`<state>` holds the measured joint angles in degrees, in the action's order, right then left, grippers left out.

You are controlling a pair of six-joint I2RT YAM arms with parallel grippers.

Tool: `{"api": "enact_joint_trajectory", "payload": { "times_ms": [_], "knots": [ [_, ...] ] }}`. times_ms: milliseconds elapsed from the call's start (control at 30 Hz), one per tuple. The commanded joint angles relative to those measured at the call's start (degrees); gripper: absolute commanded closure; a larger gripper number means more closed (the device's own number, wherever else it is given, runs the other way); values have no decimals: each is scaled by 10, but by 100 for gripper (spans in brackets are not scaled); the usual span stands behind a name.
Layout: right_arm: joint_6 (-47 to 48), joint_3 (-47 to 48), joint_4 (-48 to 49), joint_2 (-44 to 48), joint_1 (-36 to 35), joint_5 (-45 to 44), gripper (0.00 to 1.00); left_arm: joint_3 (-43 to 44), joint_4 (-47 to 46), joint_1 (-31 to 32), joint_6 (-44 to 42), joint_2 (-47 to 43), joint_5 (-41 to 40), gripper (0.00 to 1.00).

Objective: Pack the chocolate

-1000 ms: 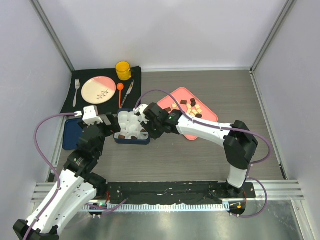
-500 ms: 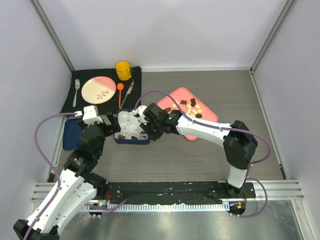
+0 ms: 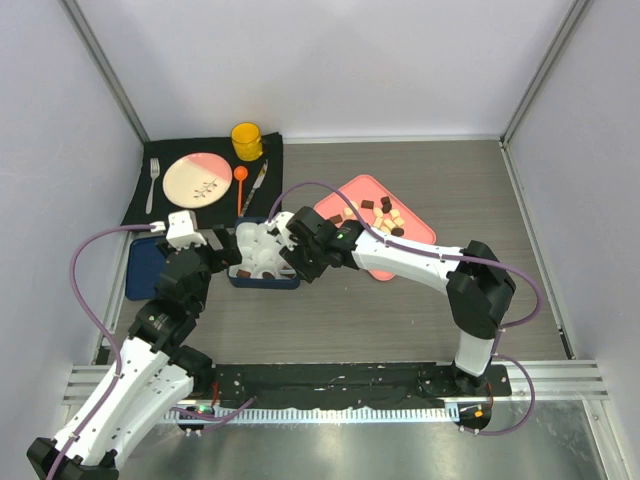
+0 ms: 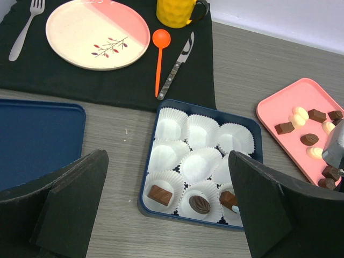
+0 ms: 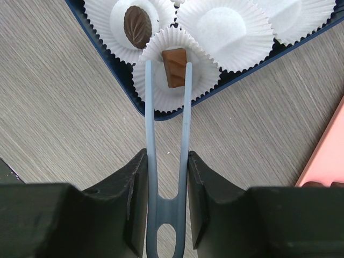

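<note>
A dark blue box [image 4: 161,106] [image 3: 262,283] holds white paper cups, and three brown pieces of chocolate lie in its near row [image 4: 159,194] [image 4: 200,204] [image 4: 227,198]. My right gripper [image 5: 166,161] [image 3: 300,255] is shut on grey-blue tongs [image 5: 186,107]. The tongs' tips straddle the brown chocolate [image 5: 173,67] that rests in the near right cup. More chocolate, dark and cream, lies on the pink tray [image 3: 372,190] [image 4: 279,110]. My left gripper [image 4: 166,215] [image 3: 215,240] hangs open just left of the box, holding nothing.
A dark blue lid [image 4: 37,134] lies left of the box. Behind it a black mat [image 3: 180,205] carries a pink and cream plate [image 4: 97,32], a fork [image 4: 24,24], an orange spoon [image 4: 159,54], a knife [image 4: 177,67] and a yellow mug [image 3: 247,140].
The right gripper has shifted slightly toward the box's near right corner, and the tongs' prongs have spread a little. The left arm has not moved.
</note>
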<state>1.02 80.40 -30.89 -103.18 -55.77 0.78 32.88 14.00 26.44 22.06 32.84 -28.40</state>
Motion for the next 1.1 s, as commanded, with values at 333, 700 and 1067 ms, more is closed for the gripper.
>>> {"api": "enact_joint_trajectory", "payload": {
  "times_ms": [333, 700, 1067],
  "knots": [
    [-9, 25, 17, 68, 3, -45, 71, 24, -14, -5, -3, -5, 0, 0],
    [-59, -38, 27, 129, 107, -89, 76, 24, -14, -4, -4, -8, 5, 0],
    [-104, -82, 27, 127, 253, -111, 76, 24, -15, -5, -4, -6, 9, 0]
  ]
}}
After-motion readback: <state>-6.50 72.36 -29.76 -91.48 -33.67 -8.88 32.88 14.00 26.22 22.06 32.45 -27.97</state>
